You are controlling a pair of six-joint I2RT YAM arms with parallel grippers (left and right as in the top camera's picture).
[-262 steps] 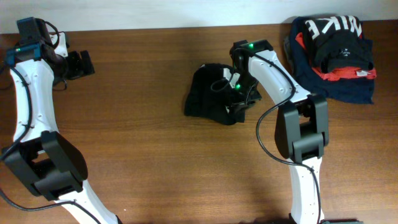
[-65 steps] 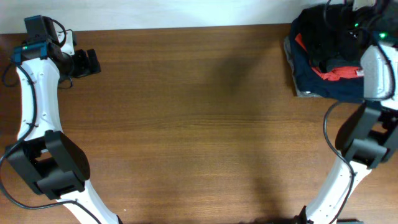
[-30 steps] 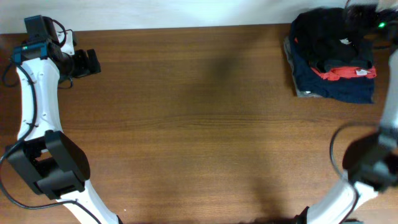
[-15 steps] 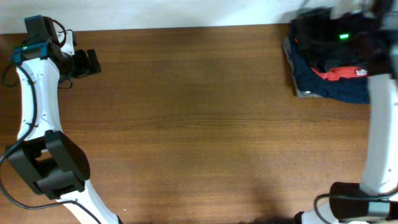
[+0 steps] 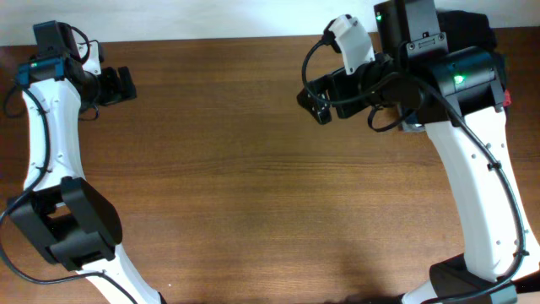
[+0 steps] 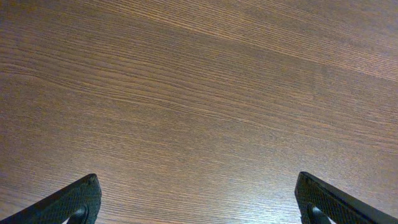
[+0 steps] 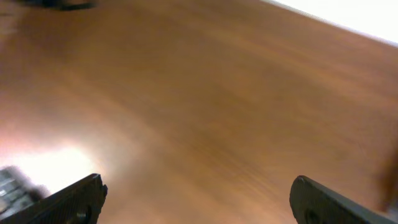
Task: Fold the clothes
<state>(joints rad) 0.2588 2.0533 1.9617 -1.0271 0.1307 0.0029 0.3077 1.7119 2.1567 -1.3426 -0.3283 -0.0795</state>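
Both grippers are spread wide with nothing between the fingers: the left gripper (image 5: 123, 84) and the right gripper (image 5: 314, 103) each hang over bare worktop (image 5: 253, 211). The black shirt (image 5: 471, 24) lies well behind the right gripper's wrist, seemingly on top of a stack of clothes (image 5: 506, 95) and mostly hidden by that arm. Folding looks finished; the next move would be to park both arms clear of the stack.

Table (image 5: 253, 194) mid-brown w/ fine darker grain, left arm (image 5: 42, 127) white, teal band, left gripper (image 5: 126, 84) black, right arm (image 5: 481, 186) white, green LED
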